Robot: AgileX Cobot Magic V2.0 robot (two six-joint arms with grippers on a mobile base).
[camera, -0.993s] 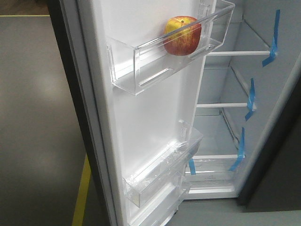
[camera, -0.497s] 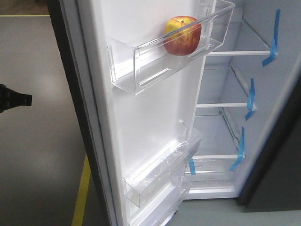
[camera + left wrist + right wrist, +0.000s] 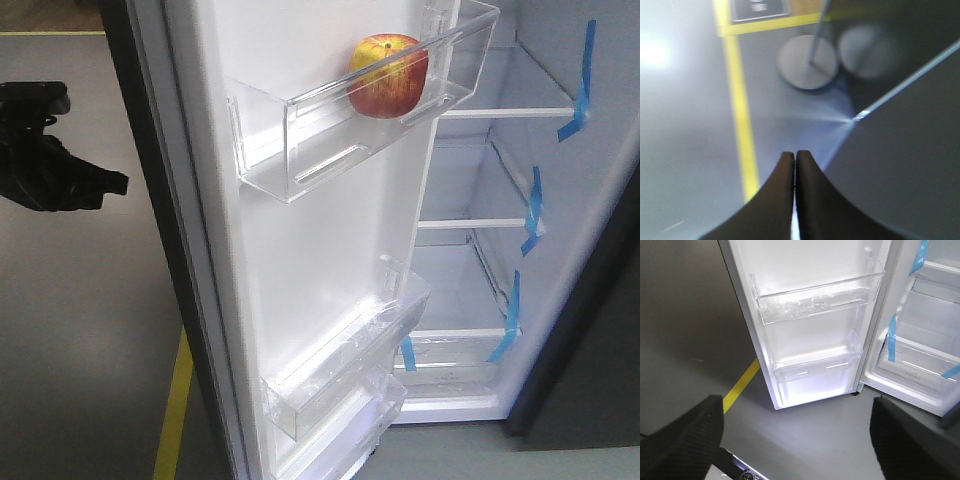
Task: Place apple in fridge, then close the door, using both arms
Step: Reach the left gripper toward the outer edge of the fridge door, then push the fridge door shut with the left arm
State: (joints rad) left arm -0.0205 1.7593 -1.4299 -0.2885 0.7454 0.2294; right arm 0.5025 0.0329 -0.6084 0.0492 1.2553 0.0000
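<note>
**Now that the apple sits in the door bin, closing is what's left**

While the apple [image 3: 387, 76] rests stem-up in the upper clear bin [image 3: 290, 150] of the door [image 3: 320, 260], I judge only the shutting remains. The door stands wide open, long axis upright, white lining toward the front camera, with the fridge [image 3: 490, 180] and its shelves beside it. My left hand [image 3: 795, 159] is clenched on nothing, by the dark outer face. My right hand [image 3: 796, 402] is spread wide and empty, low before the lower bins [image 3: 815, 305]. I expect the door to be stiff and heavy, so I'd push flat near its free edge, and gently, since the shiny round apple could roll.
</note>
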